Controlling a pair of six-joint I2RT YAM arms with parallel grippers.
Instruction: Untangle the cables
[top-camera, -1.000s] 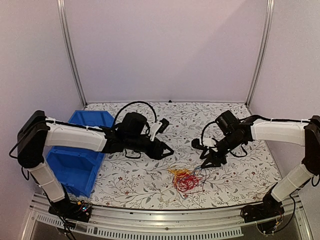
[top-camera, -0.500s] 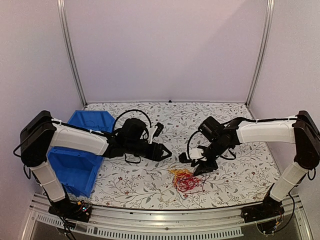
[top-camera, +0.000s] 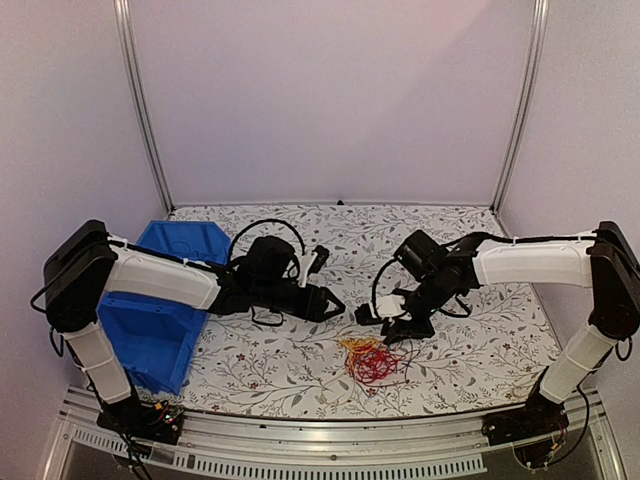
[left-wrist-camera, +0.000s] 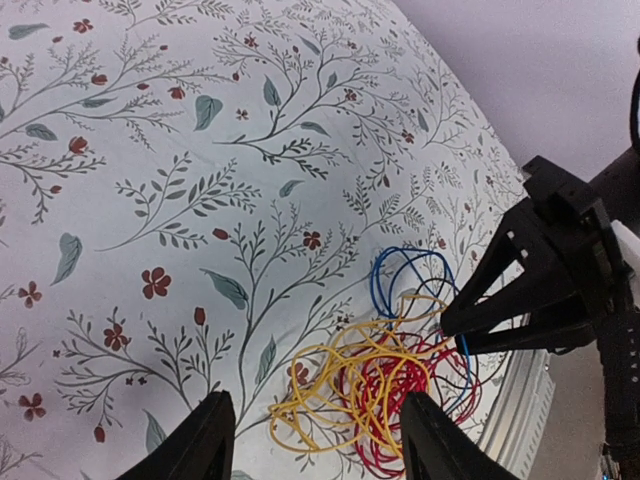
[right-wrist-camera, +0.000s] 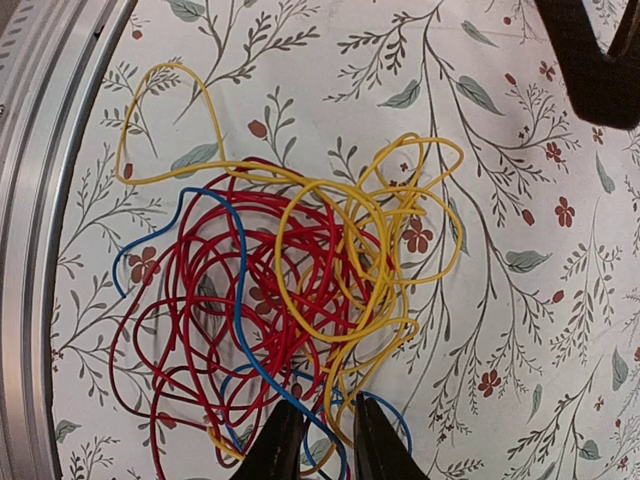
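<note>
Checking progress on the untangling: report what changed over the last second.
The right pincer swung left and down to the tangled clump of red, yellow and blue wires, its jaws narrowing around strands at the clump's edge; a firm grip is not confirmed. The left pincer shifted only slightly and stays open, hovering short of the clump. The clump itself has not moved.

tangled cables (left-wrist-camera: 385, 388) at right end effector (left-wrist-camera: 455, 337)
</note>
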